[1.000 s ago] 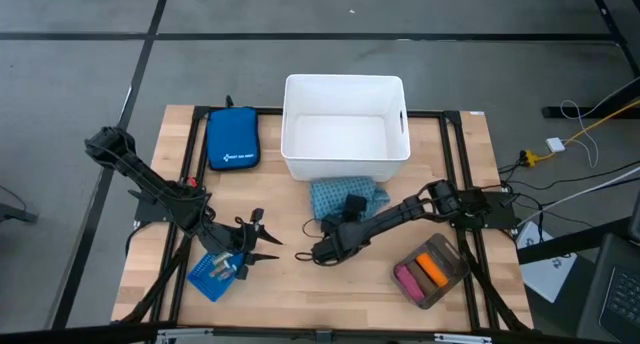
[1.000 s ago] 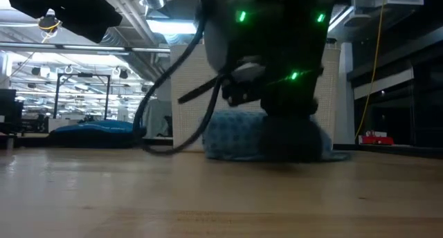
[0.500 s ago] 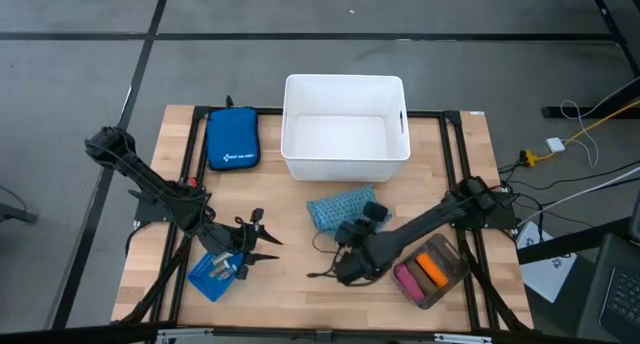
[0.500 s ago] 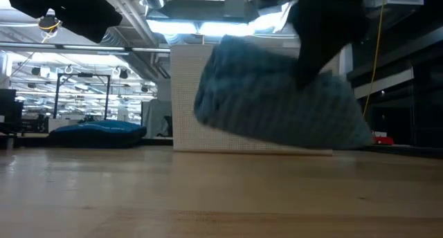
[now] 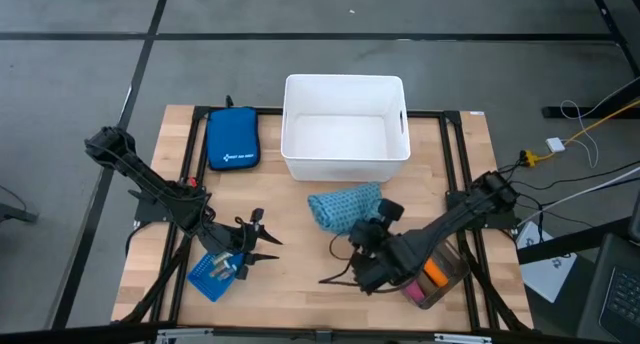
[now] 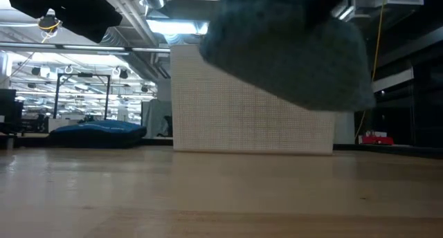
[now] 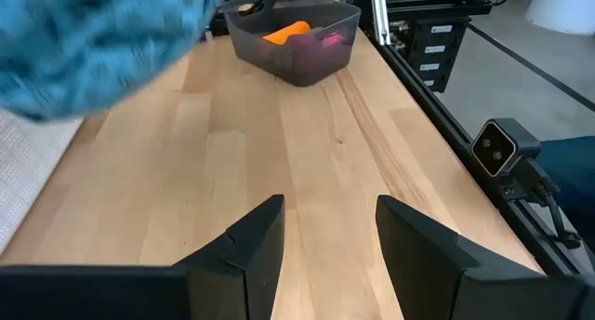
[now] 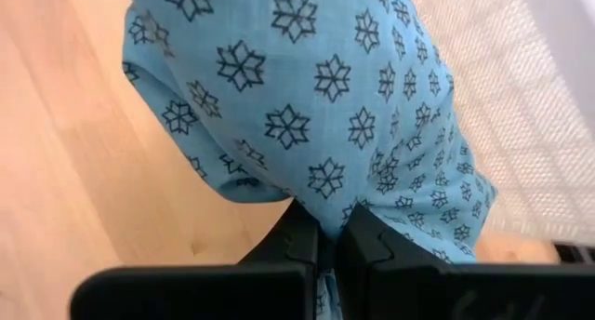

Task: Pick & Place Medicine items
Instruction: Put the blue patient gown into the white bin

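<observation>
Pinching the cloth point(image 5: 345, 206) by one edge, right gripper point(image 8: 321, 250) is dangling it mid-frame above the table point(image 5: 300, 284); thin grip risks slipping. Left gripper point(image 7: 325, 241) is waiting open, lower left.

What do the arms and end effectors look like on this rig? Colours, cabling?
Both arms are dark, jointed links. The left end effector has two flat black fingers with angular stepped tips. The right end effector has matching black fingers. A thin black cable loops off the right arm.
</observation>
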